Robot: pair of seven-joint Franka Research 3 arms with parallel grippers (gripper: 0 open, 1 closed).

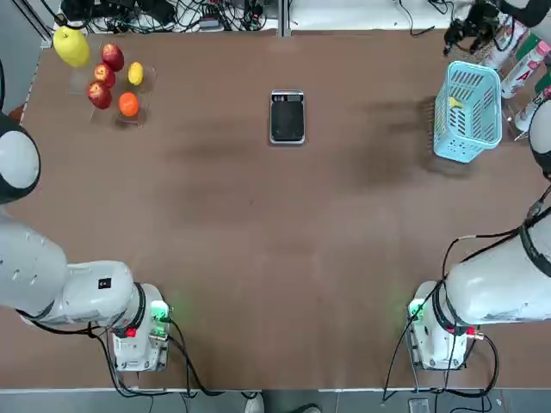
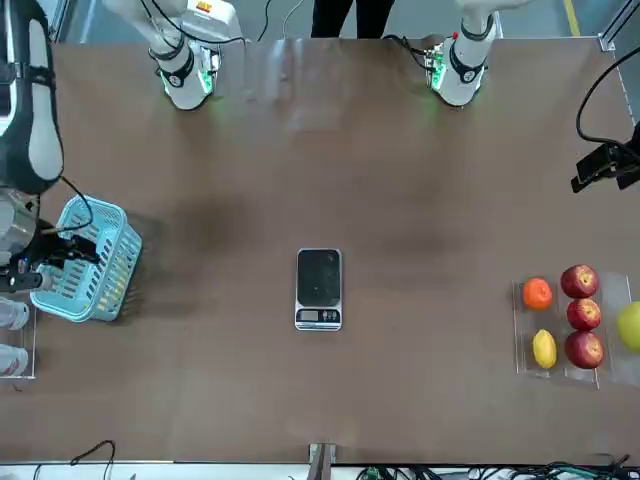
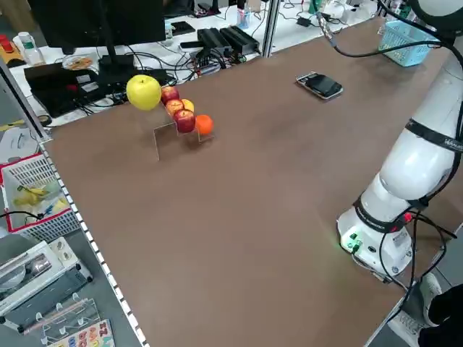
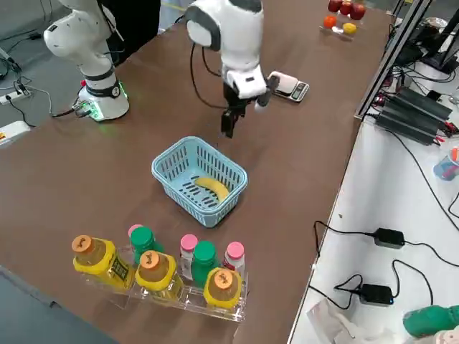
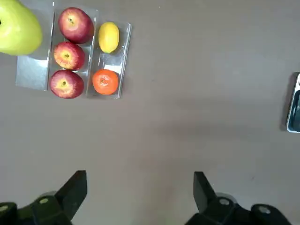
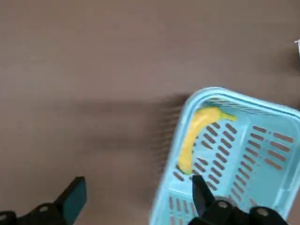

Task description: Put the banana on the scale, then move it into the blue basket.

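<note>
Banana [image 6: 193, 136] seen inside blue basket [image 6: 253, 154]; R gripper [image 6: 140, 199] held just above it, fingers wide, nothing gripped. L gripper [image 5: 140, 197] parked over the surface [image 5: 187, 117] nr fruit tray [image 5: 89, 51], fingers also wide. Scale [image 1: 287, 117] left bare mid-surface.

Brown surface [image 1: 258, 258], one scale, one basket and two clear trays resting on it.
The surface is flat and brown, with faint reflections. The scale [image 1: 287, 117], black with a silver rim, lies flat near the middle of the surface's far side from the robot; its display strip faces away from the robot. The blue basket [image 1: 467, 112] stands upright, well apart from the scale on the robot's right. A clear tray [image 2: 560, 360] rests at the far left corner. A second clear tray [image 4: 186, 294], carrying bottles, rests near the blue basket, farther to the robot's right.
</note>
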